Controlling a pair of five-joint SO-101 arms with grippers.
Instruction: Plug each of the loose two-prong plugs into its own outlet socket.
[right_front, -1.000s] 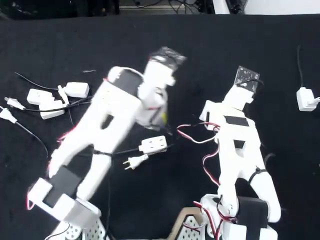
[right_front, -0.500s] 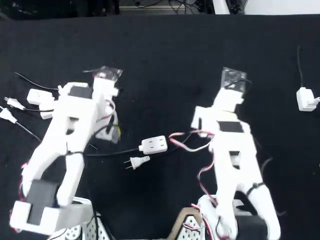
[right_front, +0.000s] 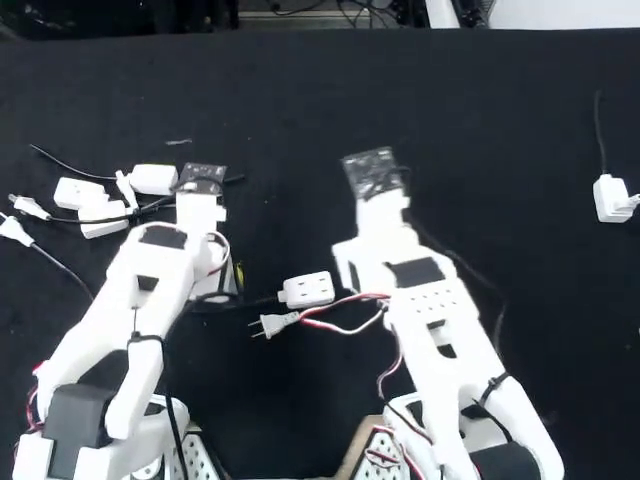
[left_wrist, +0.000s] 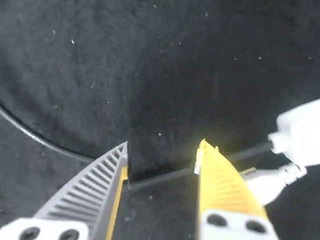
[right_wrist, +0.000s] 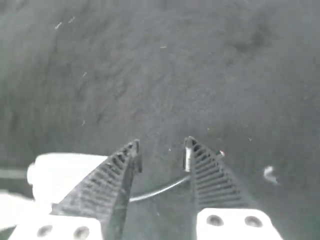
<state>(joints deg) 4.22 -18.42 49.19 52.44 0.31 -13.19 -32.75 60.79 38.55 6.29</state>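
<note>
A black cloth (right_front: 330, 100) covers the whole table. At its far left lies a cluster of white outlet blocks (right_front: 100, 200) with two loose plugs (right_front: 15, 232) on thin black cords beside them. Next comes the left arm (right_front: 150, 290), stretched forward from the near edge. The left gripper (left_wrist: 162, 147) hangs low over the cloth with its grey and yellow fingers about half open and nothing between them except a black cord (left_wrist: 160, 176) that lies across the gap. Near the middle, a white outlet socket (right_front: 306, 289) sits on the cloth, with a two-prong plug (right_front: 272, 322) just beside it on the near side, unplugged. The right arm (right_front: 420, 300) leans over toward this pair. The right gripper (right_wrist: 162, 147) is parted and empty, close to the socket, a thin cord crossing beneath. A white adapter (right_front: 608, 197) rests well apart at the far right.
</note>
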